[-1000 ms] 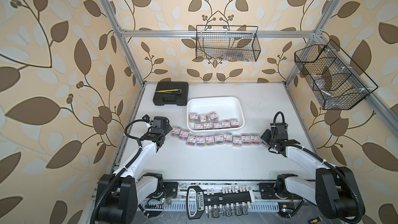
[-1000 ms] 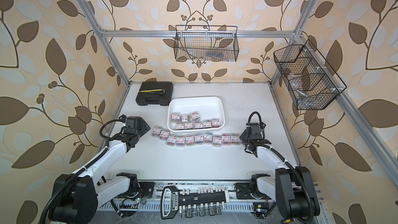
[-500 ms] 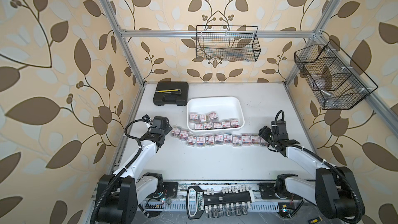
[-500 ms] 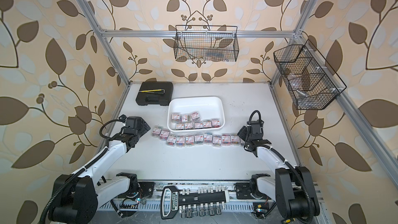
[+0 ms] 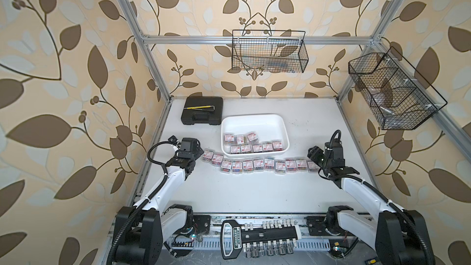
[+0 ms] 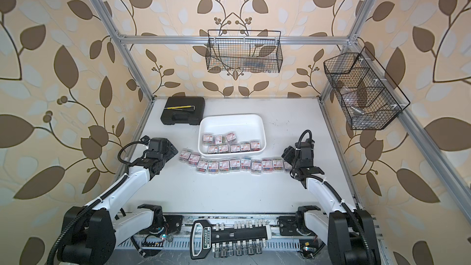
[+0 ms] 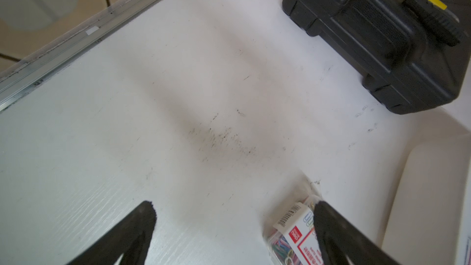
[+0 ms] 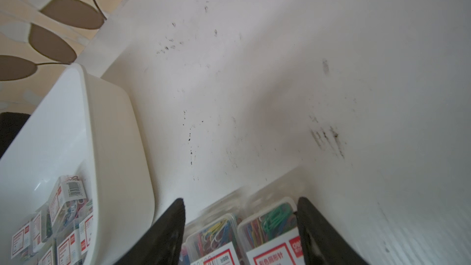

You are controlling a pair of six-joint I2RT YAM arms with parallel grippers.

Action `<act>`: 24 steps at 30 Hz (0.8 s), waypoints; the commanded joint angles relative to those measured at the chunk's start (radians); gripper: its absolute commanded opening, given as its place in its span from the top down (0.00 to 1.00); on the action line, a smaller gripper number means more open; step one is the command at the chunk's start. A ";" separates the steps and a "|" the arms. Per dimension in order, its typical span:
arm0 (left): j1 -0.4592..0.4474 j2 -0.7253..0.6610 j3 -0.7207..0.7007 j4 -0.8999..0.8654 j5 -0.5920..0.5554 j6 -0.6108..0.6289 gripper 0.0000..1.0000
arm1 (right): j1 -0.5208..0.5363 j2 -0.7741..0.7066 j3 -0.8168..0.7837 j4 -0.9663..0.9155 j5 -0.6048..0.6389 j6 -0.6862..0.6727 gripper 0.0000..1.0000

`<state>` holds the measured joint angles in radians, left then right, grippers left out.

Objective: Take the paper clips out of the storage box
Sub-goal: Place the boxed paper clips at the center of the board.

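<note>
Paper clips (image 5: pixel 254 146) wait in the storage box (image 5: pixel 254 119); left claw (image 7: pixel 234 206) gapes, right claw (image 8: pixel 239 201) straddles the end of the worktop row (image 5: pixel 258 166), grip uncertain; best it rises straight, nudging nothing.

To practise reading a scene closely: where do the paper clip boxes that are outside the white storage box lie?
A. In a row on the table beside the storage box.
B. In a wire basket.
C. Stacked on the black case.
A: the paper clip boxes outside the storage box form a curved row on the table.
</note>
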<state>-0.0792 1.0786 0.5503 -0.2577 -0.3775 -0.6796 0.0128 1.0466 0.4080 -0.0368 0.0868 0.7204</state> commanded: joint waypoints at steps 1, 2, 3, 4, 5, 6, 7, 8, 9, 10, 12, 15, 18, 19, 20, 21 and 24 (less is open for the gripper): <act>-0.007 -0.038 -0.016 0.023 -0.023 0.000 0.01 | -0.044 -0.035 -0.039 -0.040 0.000 -0.001 0.30; -0.007 -0.044 -0.020 0.027 -0.020 0.002 0.01 | -0.054 -0.039 -0.047 -0.037 -0.007 0.000 0.30; -0.007 -0.051 -0.026 0.033 -0.018 0.004 0.01 | -0.061 -0.039 -0.054 -0.037 -0.011 0.004 0.30; -0.007 -0.059 -0.030 0.036 -0.016 0.004 0.01 | -0.064 -0.034 -0.059 -0.030 -0.015 0.006 0.30; -0.007 -0.065 -0.034 0.040 -0.013 0.007 0.01 | -0.064 -0.030 -0.064 -0.020 -0.018 0.007 0.30; -0.007 -0.073 -0.039 0.051 0.003 0.014 0.01 | -0.065 -0.022 -0.069 -0.007 -0.025 0.009 0.30; -0.007 -0.080 -0.044 0.068 0.035 0.032 0.01 | -0.065 -0.012 -0.069 0.005 -0.033 0.013 0.30; -0.007 -0.085 -0.045 0.086 0.075 0.051 0.01 | -0.064 -0.005 -0.066 0.012 -0.040 0.013 0.30; -0.008 -0.091 -0.046 0.107 0.129 0.076 0.02 | -0.065 0.001 -0.062 0.018 -0.047 0.008 0.30; -0.013 -0.095 -0.040 0.126 0.179 0.090 0.04 | -0.064 0.004 -0.055 0.025 -0.049 0.004 0.30; -0.048 -0.100 -0.015 0.143 0.222 0.105 0.06 | -0.062 0.006 -0.046 0.036 -0.033 -0.004 0.30; -0.169 -0.082 0.080 0.085 0.141 0.124 0.07 | -0.062 -0.009 -0.040 0.066 0.031 -0.017 0.30; -0.295 -0.018 0.176 0.048 0.082 0.133 0.08 | -0.062 -0.007 -0.028 0.074 0.128 -0.019 0.31; -0.330 0.012 0.202 0.048 0.074 0.139 0.09 | -0.062 -0.003 -0.025 0.082 0.146 -0.023 0.31; -0.364 0.045 0.227 0.046 0.057 0.144 0.09 | -0.064 0.004 -0.024 0.093 0.159 -0.023 0.31; -0.389 0.075 0.254 0.040 0.039 0.147 0.09 | -0.063 0.010 -0.026 0.106 0.165 -0.021 0.31; -0.447 0.193 0.351 0.000 0.003 0.146 0.10 | -0.063 0.028 -0.023 0.121 0.163 -0.022 0.31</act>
<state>-0.4938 1.1980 0.8368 -0.2134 -0.3012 -0.5560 -0.0483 1.0576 0.3584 0.0521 0.2020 0.7055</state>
